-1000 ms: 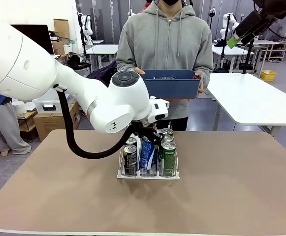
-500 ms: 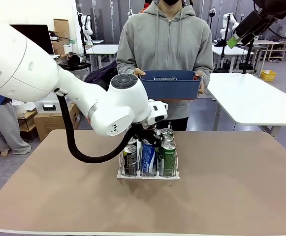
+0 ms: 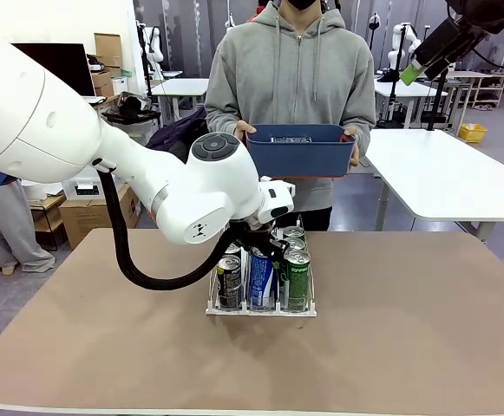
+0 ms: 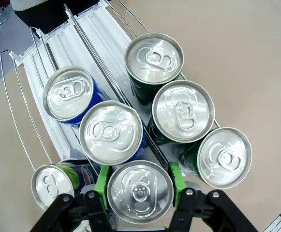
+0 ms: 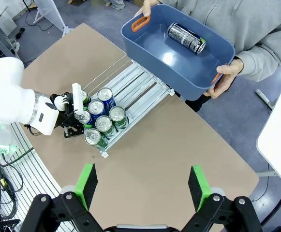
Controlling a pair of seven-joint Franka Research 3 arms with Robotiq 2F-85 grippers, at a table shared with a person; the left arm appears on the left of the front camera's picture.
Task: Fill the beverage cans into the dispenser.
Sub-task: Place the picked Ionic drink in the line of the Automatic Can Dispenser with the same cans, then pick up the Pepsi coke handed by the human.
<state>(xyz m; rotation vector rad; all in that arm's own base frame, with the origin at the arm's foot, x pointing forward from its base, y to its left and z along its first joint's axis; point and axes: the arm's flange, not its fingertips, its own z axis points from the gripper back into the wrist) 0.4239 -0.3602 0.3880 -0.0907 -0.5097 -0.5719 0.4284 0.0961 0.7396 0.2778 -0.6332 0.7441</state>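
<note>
The dispenser (image 3: 260, 310) stands mid-table with several beverage cans upright in its three lanes: black on the left, blue-and-white in the middle, green on the right. My left gripper (image 4: 140, 181) reaches down over the near end. Its green pads (image 4: 101, 181) lie against both sides of the front blue-and-white can (image 3: 260, 277), which stands in the middle lane. In the left wrist view that can's silver top (image 4: 140, 191) sits between the pads. My right gripper (image 5: 144, 186) hangs open high above the table, holding nothing; it shows at the top right in the front view (image 3: 416, 68).
A person at the far edge holds a blue bin (image 3: 302, 156) in both hands, with one black can (image 5: 186, 37) lying inside. The far ends of the dispenser lanes (image 5: 140, 92) are bare. Bare brown table (image 3: 408, 329) surrounds the dispenser.
My left arm has dipped slightly, and the blue-and-white can has sunk a little lower into the middle lane. The right arm and the person have not moved.
</note>
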